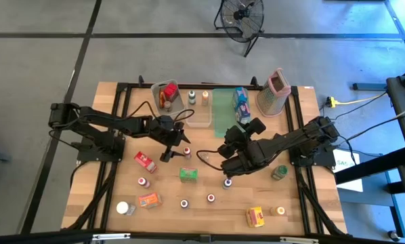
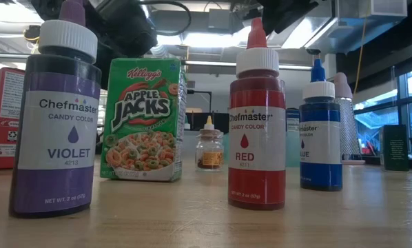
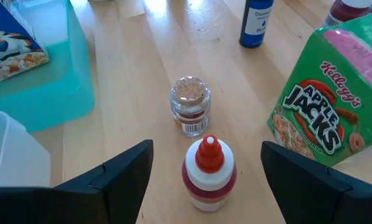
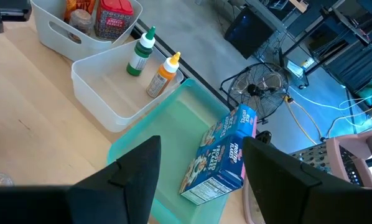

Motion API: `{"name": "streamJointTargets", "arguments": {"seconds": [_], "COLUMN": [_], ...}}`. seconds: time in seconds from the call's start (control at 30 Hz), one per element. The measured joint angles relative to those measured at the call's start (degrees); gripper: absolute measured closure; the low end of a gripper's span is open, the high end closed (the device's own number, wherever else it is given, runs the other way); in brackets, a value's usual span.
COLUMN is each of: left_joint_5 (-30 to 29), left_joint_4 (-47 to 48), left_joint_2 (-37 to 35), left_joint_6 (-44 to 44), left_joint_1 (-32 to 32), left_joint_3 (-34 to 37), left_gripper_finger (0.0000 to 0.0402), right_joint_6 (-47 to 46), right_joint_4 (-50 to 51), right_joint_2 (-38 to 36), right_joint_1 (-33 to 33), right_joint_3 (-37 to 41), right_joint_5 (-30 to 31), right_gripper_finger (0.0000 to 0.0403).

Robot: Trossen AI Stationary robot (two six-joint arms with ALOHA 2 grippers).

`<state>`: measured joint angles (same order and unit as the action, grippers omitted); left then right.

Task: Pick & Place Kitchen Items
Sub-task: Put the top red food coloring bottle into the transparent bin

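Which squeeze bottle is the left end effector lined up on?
The red-tipped bottle, between its open fingers; the blue one stands farther off.

cereal box [image 4: 220, 158] in tray [image 4: 167, 162], two bottles [image 4: 152, 62] in bin [image 4: 105, 102] beside it

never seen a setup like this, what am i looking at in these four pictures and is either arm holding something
Two dark robot arms work at a wooden table. One picture looks straight down on it, one looks level across the tabletop, and two come from cameras on the wrists.

Small groceries are scattered about: a green cereal box, colouring bottles such as the violet bottle, and a blue cereal box lying in the green tray.

The left gripper is open over a red-capped bottle, not yet gripping it. The right gripper is open above the tray, holding nothing.
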<state>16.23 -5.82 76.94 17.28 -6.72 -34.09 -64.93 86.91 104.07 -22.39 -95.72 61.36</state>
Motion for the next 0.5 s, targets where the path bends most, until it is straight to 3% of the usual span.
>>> {"name": "streamJointTargets", "arguments": {"seconds": [0.5], "left_joint_5": [2.4], "left_joint_4": [-3.2], "left_joint_2": [3.8], "left_joint_6": [-0.2], "left_joint_1": [-0.1], "left_joint_3": [0.0], "left_gripper_finger": [0.0121], "right_joint_6": [0.0], "right_joint_4": [0.0], "right_joint_2": [0.0], "right_joint_1": [0.0], "right_joint_3": [0.0], "right_joint_5": [0.0], "right_gripper_finger": [0.0176]}}
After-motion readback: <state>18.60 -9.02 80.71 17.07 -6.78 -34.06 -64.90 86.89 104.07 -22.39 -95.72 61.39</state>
